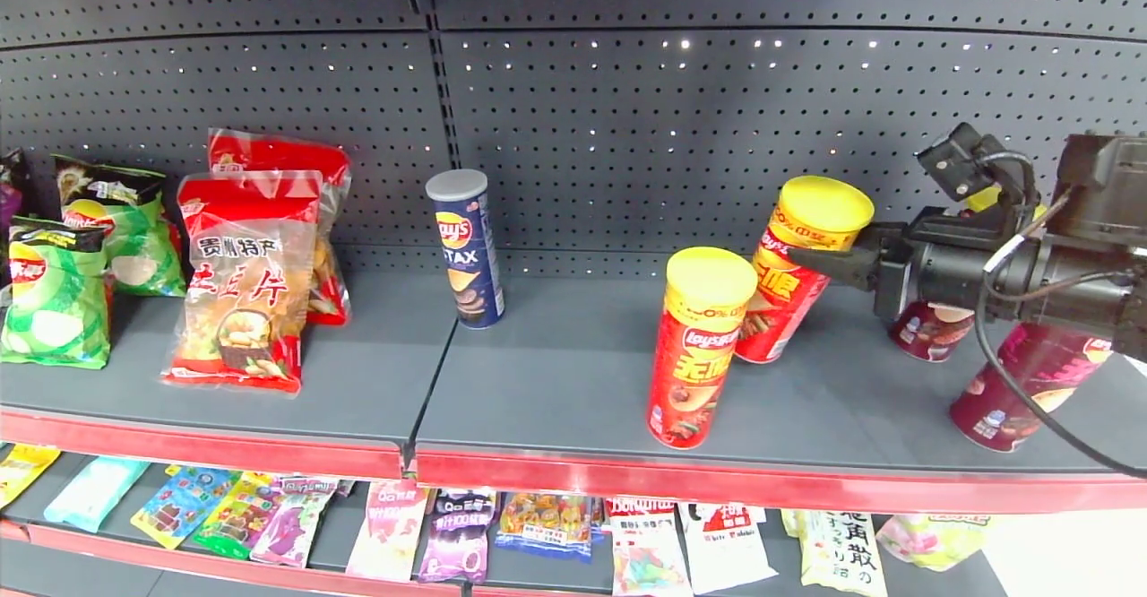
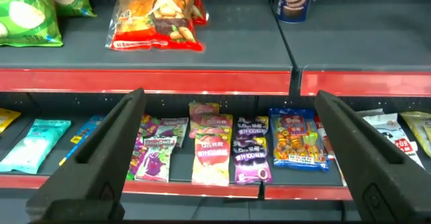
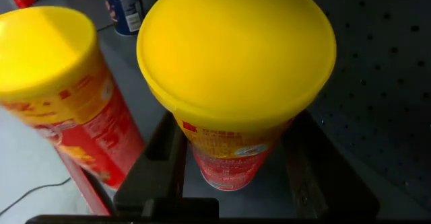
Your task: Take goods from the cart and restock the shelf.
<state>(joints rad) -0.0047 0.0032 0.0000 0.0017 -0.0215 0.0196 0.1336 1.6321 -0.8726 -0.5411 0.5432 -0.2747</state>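
My right gripper is shut on a red chip can with a yellow lid, holding it tilted over the grey shelf, its base low near the shelf surface. From the right wrist camera that can sits between the fingers. A second red can with a yellow lid stands just in front and left of it, and it appears beside the held one. My left gripper is open in front of the lower shelf, nothing between its fingers.
A blue chip can stands mid-shelf. Red snack bags and green chip bags fill the left. Two maroon cans stand at the right behind my arm. The lower shelf holds several candy packets.
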